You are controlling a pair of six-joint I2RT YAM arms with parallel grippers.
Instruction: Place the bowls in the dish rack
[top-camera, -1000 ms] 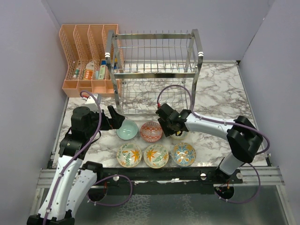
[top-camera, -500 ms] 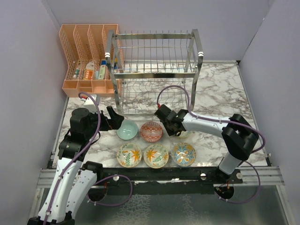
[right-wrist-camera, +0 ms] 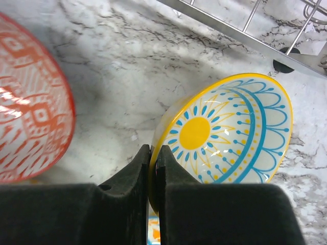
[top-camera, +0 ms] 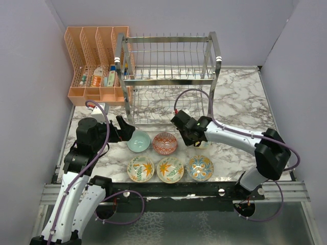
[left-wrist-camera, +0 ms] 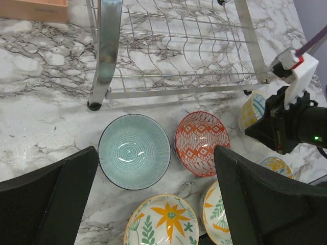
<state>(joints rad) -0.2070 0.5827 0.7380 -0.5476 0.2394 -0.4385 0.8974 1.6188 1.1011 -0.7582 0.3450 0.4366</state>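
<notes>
Six counted: one teal bowl (top-camera: 138, 141), one red-patterned bowl (top-camera: 165, 143), four floral or sun-patterned bowls (top-camera: 170, 169). One chrome dish rack (top-camera: 214, 56). One peach organizer (top-camera: 82, 51).

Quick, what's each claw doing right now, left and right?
Left claw: open, holding nothing, teal bowl below it.
Right claw: closed on the rim of the yellow-and-blue sun bowl.

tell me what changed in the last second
The right tool, shut on the sun bowl at its rim, edged back toward the dish rack while its elbow swung out to the right. The left tool barely shifted and stays open above the teal bowl. The other bowls and the rack have not moved.
</notes>
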